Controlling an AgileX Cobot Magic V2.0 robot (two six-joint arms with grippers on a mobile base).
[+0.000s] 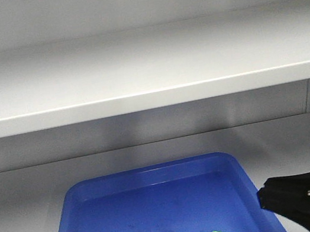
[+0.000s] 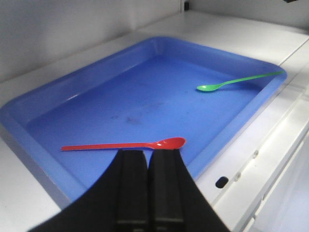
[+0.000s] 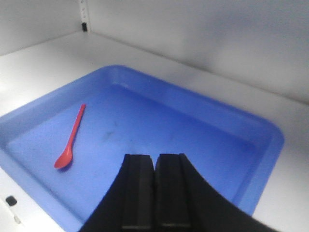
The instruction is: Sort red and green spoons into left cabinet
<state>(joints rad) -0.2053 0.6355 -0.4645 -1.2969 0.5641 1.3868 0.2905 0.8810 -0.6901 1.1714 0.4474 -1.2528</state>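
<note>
1. Where stuff is: the red spoon (image 2: 123,144) and green spoon (image 2: 240,80) both lie in the blue tray (image 2: 34,126), which sits on the lower shelf of the cabinet (image 1: 135,71). They're well apart. In the left wrist view, red is near the front rim with its bowl just ahead of the left gripper (image 2: 147,159), and green is over by the far side, its handle tip up on the tray's rim.

2. Jaws: both grippers look pressed together with nothing between them, the right gripper (image 3: 154,164) too. So if the tray counts as "in the cabinet", this looks basically done.

3. What could go wrong, my guess: the left gripper hangs low and close to red's bowl. Any forward drift and it nudges the spoon or knocks the rim, and these light spoons would skid easily on smooth plastic.

4. Green worries me more. With the handle resting on the rim, a bump to the tray could tip it over the edge onto the shelf.

5. The right arm sits just beside the tray's right corner in the front view. A sloppy pull-back could clip that corner and shove the whole tray.

6. The shelf above is close, so lifting either arm straight up risks hitting its underside.
</note>
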